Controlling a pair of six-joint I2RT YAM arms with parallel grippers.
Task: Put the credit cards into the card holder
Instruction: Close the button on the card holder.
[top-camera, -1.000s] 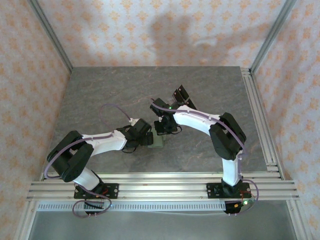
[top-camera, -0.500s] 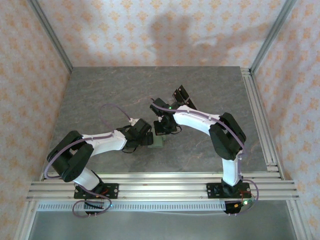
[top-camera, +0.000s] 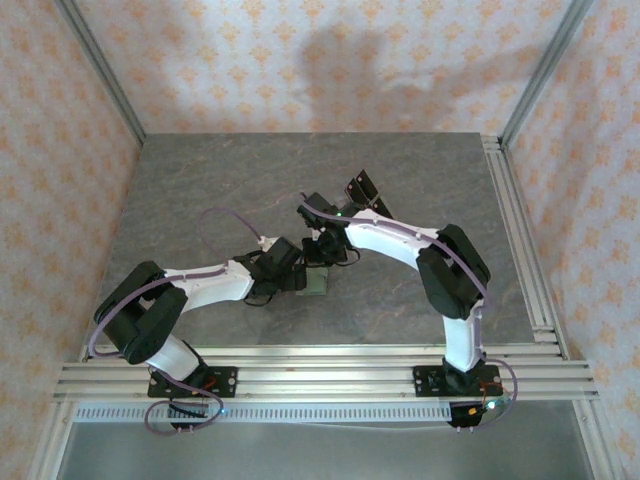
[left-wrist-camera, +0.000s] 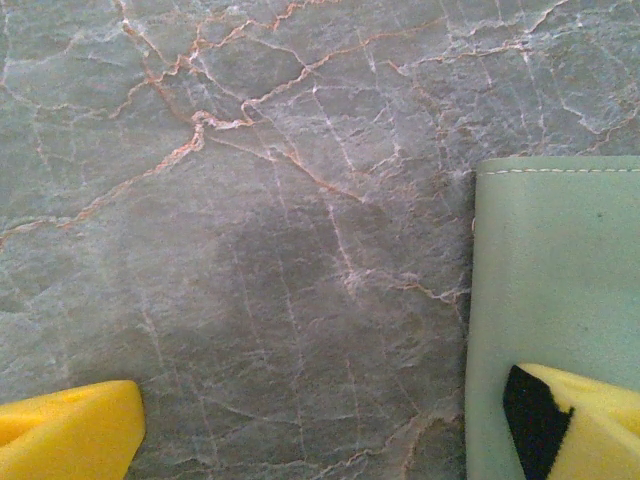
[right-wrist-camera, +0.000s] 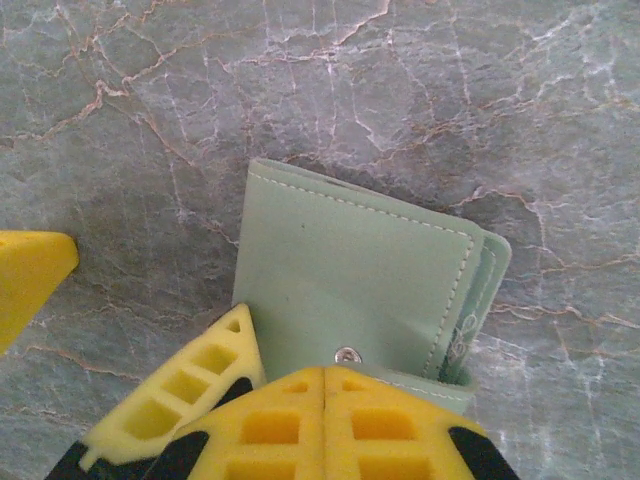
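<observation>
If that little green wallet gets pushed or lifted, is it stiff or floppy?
The card holder looks like soft stitched material folded in layers, so it probably bends rather than stays rigid. Lying flat on the stone table, it likely slides, not tips.

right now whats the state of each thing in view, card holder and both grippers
card holder: folded shut, flat on the table, snap stud facing up
left gripper: open wide, one finger over the card holder's edge
right gripper: shut, close over the card holder
</observation>
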